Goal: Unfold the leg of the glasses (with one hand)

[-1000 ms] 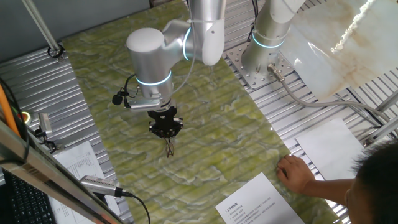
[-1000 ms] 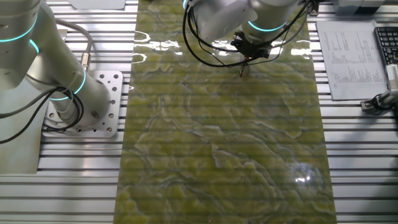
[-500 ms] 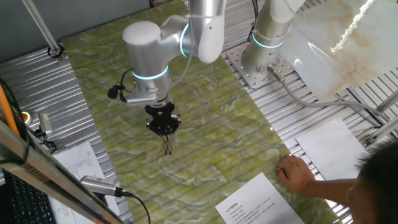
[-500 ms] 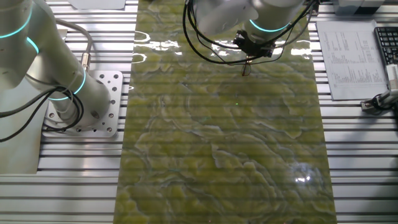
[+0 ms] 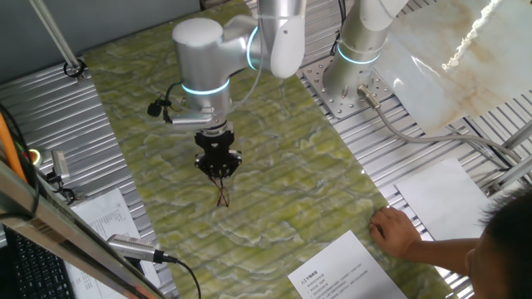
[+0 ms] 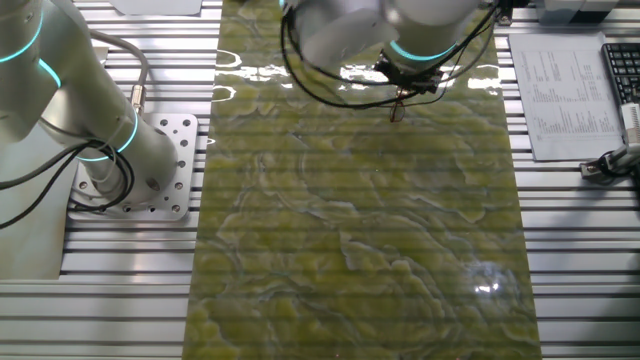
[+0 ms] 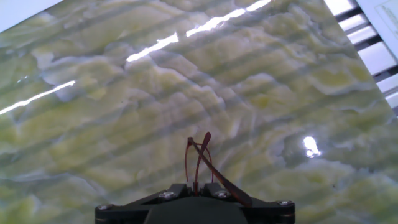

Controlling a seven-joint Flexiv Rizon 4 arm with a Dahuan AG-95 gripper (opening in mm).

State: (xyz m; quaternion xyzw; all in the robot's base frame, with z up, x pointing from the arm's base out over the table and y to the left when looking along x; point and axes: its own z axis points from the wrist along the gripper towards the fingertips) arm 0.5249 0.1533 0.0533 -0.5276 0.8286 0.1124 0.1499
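My gripper (image 5: 219,170) hangs over the green marbled mat (image 5: 274,166), shut on the glasses (image 5: 222,195). The glasses are thin dark brown wire; they hang down from the fingertips, just above the mat. In the other fixed view the gripper (image 6: 400,92) is at the mat's far end with the glasses (image 6: 397,108) as a small dark sliver below it. In the hand view the glasses (image 7: 200,160) stick out from between the closed fingers (image 7: 175,191), thin red-brown wires crossing, one leg (image 7: 230,186) slanting right.
A person's hand (image 5: 397,231) rests on the mat's near right edge beside printed sheets (image 5: 345,272). My arm's base (image 5: 353,75) stands on its plate at the back. Papers (image 6: 560,90) and a keyboard (image 6: 622,70) lie beside the mat.
The arm's wrist has turned and shifted slightly, and the gripper with the glasses has moved a little. The glasses stay held in the closed fingers.
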